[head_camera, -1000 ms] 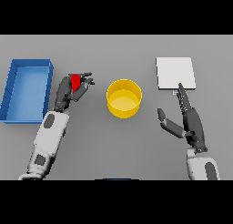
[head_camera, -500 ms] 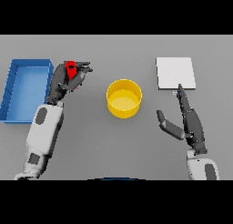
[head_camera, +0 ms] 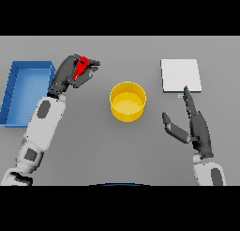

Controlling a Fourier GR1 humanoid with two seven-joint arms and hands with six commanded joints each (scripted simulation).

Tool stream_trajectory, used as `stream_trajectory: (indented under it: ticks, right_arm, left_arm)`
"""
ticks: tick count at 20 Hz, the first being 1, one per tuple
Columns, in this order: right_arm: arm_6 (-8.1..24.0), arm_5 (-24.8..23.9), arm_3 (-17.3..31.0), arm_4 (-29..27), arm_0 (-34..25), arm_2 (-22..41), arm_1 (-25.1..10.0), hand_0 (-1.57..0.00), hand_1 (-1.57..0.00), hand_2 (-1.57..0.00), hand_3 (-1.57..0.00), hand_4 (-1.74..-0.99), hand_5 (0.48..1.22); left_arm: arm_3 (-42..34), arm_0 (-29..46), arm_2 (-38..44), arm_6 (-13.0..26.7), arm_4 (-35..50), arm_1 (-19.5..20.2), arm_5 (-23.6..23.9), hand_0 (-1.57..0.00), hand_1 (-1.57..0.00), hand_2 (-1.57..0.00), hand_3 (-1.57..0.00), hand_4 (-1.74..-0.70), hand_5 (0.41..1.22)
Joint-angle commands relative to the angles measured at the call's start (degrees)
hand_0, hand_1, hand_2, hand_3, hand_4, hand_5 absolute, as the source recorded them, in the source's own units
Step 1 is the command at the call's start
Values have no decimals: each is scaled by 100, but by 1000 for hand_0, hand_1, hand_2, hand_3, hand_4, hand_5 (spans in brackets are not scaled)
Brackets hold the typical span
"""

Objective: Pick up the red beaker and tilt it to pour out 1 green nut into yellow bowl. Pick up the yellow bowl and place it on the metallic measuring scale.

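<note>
The red beaker (head_camera: 82, 68) sits inside the left hand (head_camera: 70, 76), with dark fingers curled over it so that only a narrow red strip shows between them. It is off to the left of the yellow bowl (head_camera: 127, 101) and a little farther back on the worktop (head_camera: 117, 150), apart from the bowl with bare grey surface between. Whether the beaker touches the worktop or is held above it, I cannot tell from here, and nothing of its contents shows.

The yellow bowl is round with a plain smooth wall and a slightly paler floor; it stands upright near the middle of the worktop. To the left of the bowl, beyond the left hand, is a blue tray (head_camera: 28, 91), rectangular with raised walls and a flat blue floor. To the right of the bowl and farther back lies the scale (head_camera: 181, 75), a flat pale square plate with a matte look.

The right hand (head_camera: 197, 127) is to the right of the bowl and nearer than the scale, fingers straight and spread from the thumb, holding nothing; its longest fingertip reaches just to the scale's near edge. The arms are white with grey patches, the hands dark
</note>
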Motion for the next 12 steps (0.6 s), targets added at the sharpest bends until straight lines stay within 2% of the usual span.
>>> stream_trajectory:
  ticks: [1, 3, 5, 7, 9, 12]
  right_arm:
    - [-23, 3, -14, 1, 34, 12, 9, 1, 1, 1, 1, -1194, 658]
    - [-13, 21, -90, 51, 69, 63, -2, 1, 1, 1, 1, -1186, 660]
    - [97, 47, -123, 25, 72, 54, -11, 1, 1, 1, 1, -1178, 663]
    - [44, 71, -149, 27, 105, 106, 28, 1, 1, 1, 1, -1178, 667]
    - [117, 128, -92, -94, 43, 38, 11, 1, 1, 1, 1, -1181, 669]
    - [111, 84, -122, -98, 74, 46, 74, 1, 1, 1, 1, -1182, 674]
  left_arm:
    - [-45, -25, -165, 59, -209, 93, -42, -1566, -1566, -1567, -1565, -1735, 1120]
    - [-112, -97, -527, 177, -660, 310, -199, -1568, -1568, -1568, -1567, -1737, 1125]
    - [-153, -295, -869, 445, -1071, 371, -334, -1569, -1569, -1569, -1569, -1739, 1129]
    - [-190, -471, -1181, 543, -1430, 464, -497, -1570, -1570, -1570, -1569, -1740, 1139]
    - [-40, -735, -1536, 783, -1920, 508, -594, -1570, -1570, -1570, -1570, -1740, 1162]
    - [115, -1103, -2056, 896, -2591, 653, -874, -1571, -1571, -1571, -1570, -1741, 1191]
